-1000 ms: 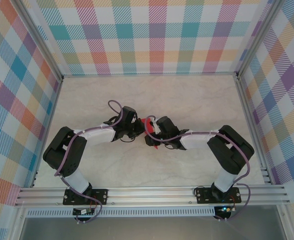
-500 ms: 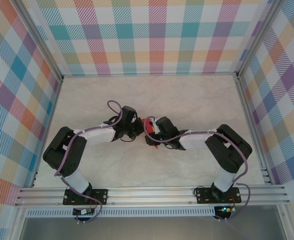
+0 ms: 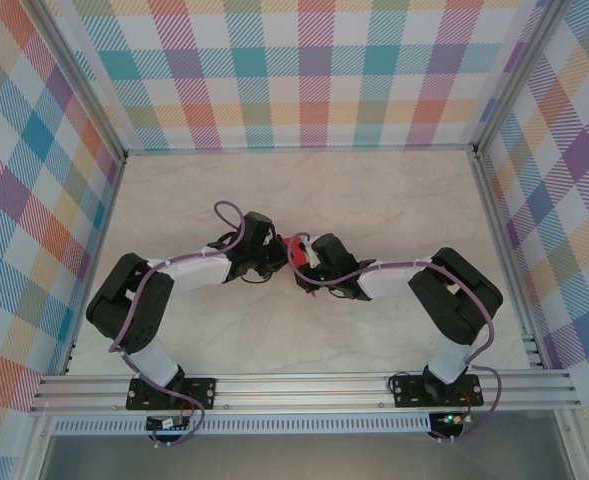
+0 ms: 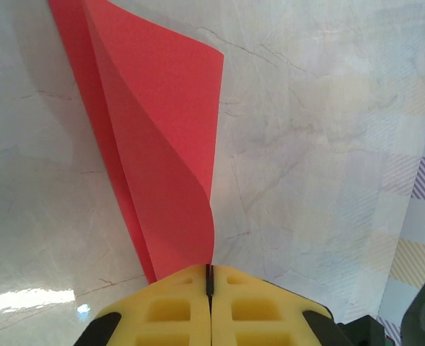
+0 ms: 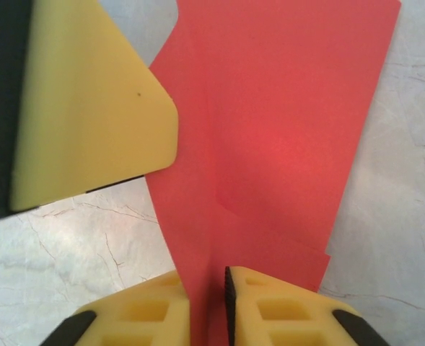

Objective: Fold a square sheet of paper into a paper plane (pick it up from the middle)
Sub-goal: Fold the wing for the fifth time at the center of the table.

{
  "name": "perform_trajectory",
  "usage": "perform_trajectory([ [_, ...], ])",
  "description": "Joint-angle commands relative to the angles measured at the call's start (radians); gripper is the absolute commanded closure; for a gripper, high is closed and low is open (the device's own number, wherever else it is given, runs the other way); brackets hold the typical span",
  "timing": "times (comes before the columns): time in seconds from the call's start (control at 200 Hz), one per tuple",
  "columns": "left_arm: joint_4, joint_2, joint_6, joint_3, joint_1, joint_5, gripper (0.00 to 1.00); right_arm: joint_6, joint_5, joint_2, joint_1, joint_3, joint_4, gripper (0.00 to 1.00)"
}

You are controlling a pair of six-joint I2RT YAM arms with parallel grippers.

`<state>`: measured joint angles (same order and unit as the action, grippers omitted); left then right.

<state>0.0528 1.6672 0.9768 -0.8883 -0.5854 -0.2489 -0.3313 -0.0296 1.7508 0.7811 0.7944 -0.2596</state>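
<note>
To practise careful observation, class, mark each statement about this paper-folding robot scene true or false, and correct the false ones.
1. The left end effector is shut on the red paper. True.
2. The red paper is a flat, unfolded sheet. False: it is folded into layers, with an end effector at each end.
3. The paper runs between the fingers of the right end effector. True.
4. The two arms are stretched far apart from each other. False: their end effectors meet at the paper, over the middle of the table.
</note>
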Motion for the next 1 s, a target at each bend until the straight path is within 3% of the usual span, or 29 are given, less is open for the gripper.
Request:
perform_trajectory([
  [0.0,-0.008,-0.011,-0.003,-0.006,0.009,0.013,0.93,-0.018,0.001,0.018,0.006,-0.01,-0.029,0.87],
  [0.165,-0.013,-0.024,-0.008,-0.003,0.013,0.021,0.9,-0.048,-0.023,0.018,-0.004,-0.021,-0.052,0.94],
  [0.38,-0.031,-0.052,-0.024,0.006,0.025,0.04,0.77,-0.121,-0.147,0.026,-0.057,-0.062,-0.149,1.0],
  [0.725,-0.002,-0.082,-0.052,0.038,0.035,0.052,0.63,-0.304,-0.421,0.077,-0.154,-0.098,-0.341,1.0],
  [0.995,0.082,-0.07,-0.081,0.074,0.036,0.0,0.62,-0.407,-0.504,0.129,-0.179,-0.086,-0.364,1.0],
])
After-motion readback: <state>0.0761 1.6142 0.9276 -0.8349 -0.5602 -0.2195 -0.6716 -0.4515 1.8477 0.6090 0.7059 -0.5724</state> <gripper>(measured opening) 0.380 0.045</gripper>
